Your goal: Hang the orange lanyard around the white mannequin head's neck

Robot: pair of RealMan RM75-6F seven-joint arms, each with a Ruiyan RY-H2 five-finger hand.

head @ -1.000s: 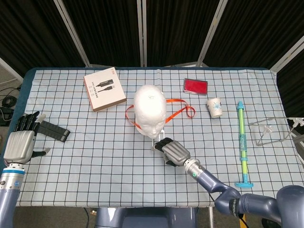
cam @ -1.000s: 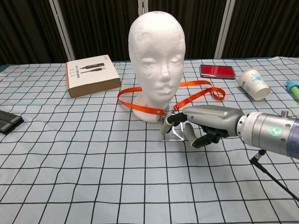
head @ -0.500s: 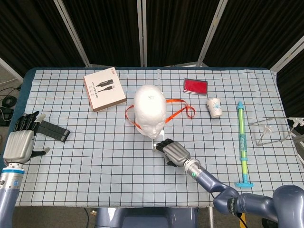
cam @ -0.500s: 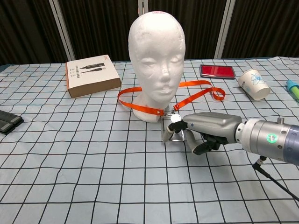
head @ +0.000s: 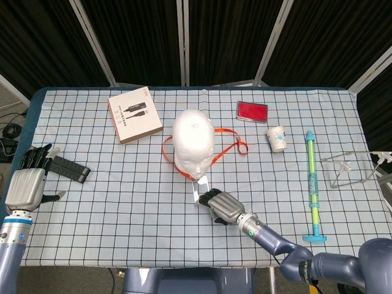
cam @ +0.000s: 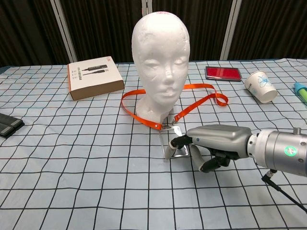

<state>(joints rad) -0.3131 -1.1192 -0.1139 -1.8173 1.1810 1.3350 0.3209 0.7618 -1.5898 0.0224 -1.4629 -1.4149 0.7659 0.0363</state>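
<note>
Black curtain panels with pale metal uprights close off the back of the scene, and in front of them a tabletop (head: 122, 202) under a pale blue cloth with a dark grid carries everything. The white mannequin head (cam: 160, 62) stands upright near the middle. The orange lanyard (cam: 200, 99) runs around the base of its neck: one band curves out on the left, the other trails off to the right in a loop lying on the cloth toward the paper cup (cam: 261, 86). The two bands meet in front of the neck at a small metal clip, from which a clear badge holder (cam: 171, 146) extends toward the camera.

The right robot hand (cam: 211, 143) lies low over the cloth in front of the head, pressing a fingertip on the near end of that badge holder, the thumb apart from it, the other fingers curled below. The left robot hand (head: 26, 182) hangs at the far left edge, fingers extended and slightly apart, holding nothing, just beside a flat black object (head: 69, 168).

Also on the cloth: a brown-and-white box (head: 135, 114) behind and left of the head, a red case (head: 252, 111) behind and right, a long green-and-blue tube (head: 313, 184) and a clear stand (head: 350, 168) further right
</note>
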